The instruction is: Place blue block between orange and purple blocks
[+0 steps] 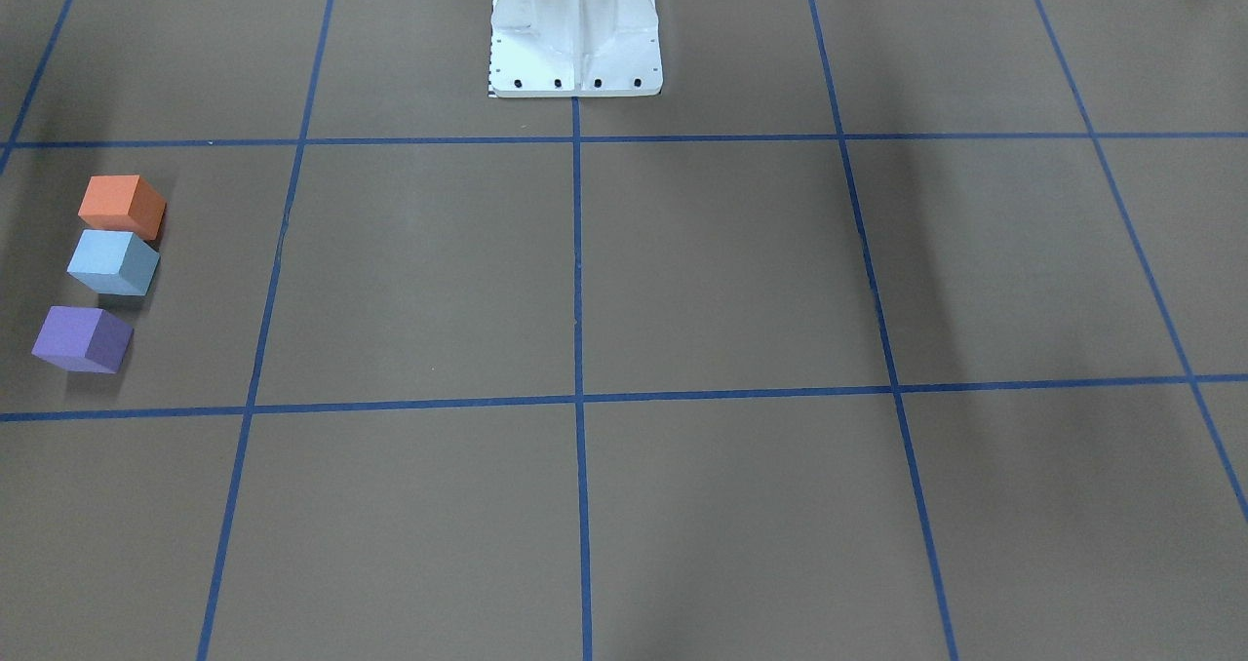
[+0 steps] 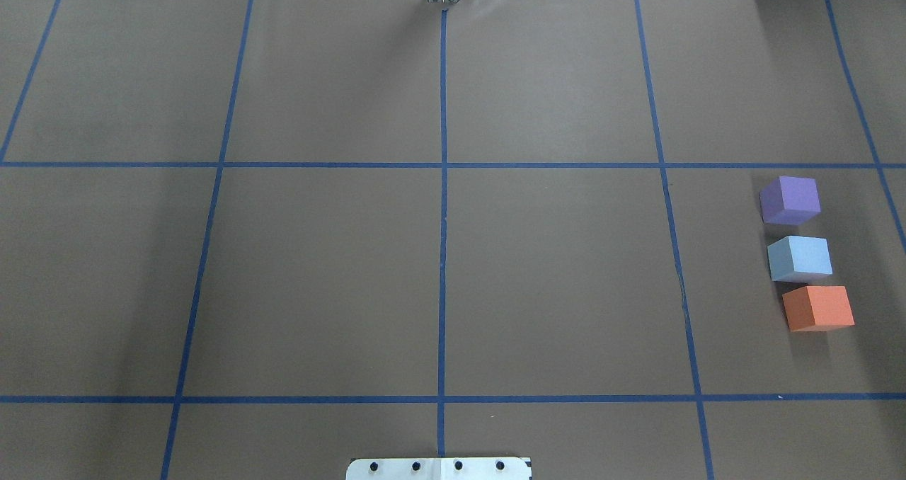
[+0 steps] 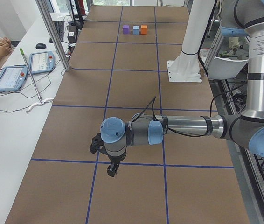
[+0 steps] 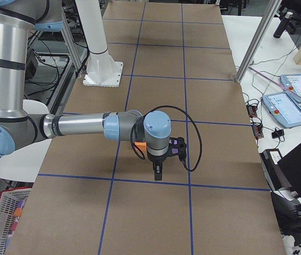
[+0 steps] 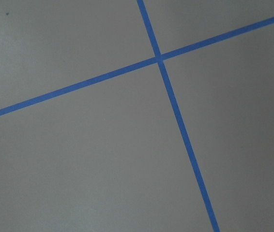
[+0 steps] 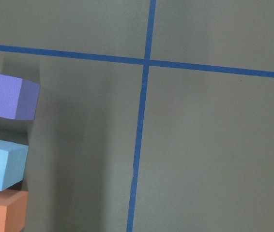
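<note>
The blue block point(image 2: 800, 258) sits on the table in a row between the purple block point(image 2: 790, 200) and the orange block point(image 2: 818, 308), close to the orange one. The row also shows in the front view: orange point(image 1: 122, 205), blue point(image 1: 113, 262), purple point(image 1: 82, 339). In the right wrist view all three lie at the left edge, with blue point(image 6: 2, 163) in the middle. My right gripper point(image 4: 157, 173) hangs above the table beside the row. My left gripper point(image 3: 110, 171) hangs over the table's other end. I cannot tell whether either gripper is open or shut.
The robot's white base point(image 1: 575, 32) stands at the table's middle edge. Blue tape lines point(image 2: 443, 183) divide the brown table into squares. Tablets and cables point(image 3: 27, 70) lie on a white side bench past the table.
</note>
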`<state>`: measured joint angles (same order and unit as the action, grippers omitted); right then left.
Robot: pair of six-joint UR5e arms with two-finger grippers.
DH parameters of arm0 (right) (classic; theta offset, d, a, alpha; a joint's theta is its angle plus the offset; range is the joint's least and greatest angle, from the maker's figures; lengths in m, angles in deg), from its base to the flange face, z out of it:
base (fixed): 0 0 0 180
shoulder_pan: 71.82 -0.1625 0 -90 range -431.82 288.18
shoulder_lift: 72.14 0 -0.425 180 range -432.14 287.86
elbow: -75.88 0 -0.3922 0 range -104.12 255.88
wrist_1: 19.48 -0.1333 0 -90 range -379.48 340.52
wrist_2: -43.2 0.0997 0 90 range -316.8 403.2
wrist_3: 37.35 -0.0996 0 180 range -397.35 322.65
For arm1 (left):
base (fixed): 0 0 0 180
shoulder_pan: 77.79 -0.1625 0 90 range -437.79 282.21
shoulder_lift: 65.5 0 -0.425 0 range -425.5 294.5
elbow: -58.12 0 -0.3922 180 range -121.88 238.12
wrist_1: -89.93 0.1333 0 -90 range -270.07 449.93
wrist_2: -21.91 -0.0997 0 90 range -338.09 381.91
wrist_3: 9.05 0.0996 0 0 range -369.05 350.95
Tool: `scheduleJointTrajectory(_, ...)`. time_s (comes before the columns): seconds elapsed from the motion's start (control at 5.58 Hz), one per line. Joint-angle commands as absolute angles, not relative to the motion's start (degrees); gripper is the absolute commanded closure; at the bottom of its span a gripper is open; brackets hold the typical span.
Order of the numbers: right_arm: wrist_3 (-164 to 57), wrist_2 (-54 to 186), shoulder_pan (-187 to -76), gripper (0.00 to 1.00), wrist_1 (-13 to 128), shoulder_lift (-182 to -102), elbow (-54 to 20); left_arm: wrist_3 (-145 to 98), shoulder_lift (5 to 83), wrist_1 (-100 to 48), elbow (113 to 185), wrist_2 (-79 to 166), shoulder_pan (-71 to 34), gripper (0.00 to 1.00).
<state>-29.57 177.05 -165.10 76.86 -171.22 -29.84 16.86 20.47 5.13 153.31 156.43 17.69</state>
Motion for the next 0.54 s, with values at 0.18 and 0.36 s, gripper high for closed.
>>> scheduleJointTrajectory(0.18,-30.1,176.8,-164.4,0.0,75.4,-171.5,-28.9,16.8,20.5,5.1,151.3,156.3,17.6,0.0)
scheduleJointTrajectory(0.36,-30.1,176.7,-164.2,0.0,75.4,-171.5,-28.8,17.0,20.5,5.0,151.3,156.3,17.6,0.0)
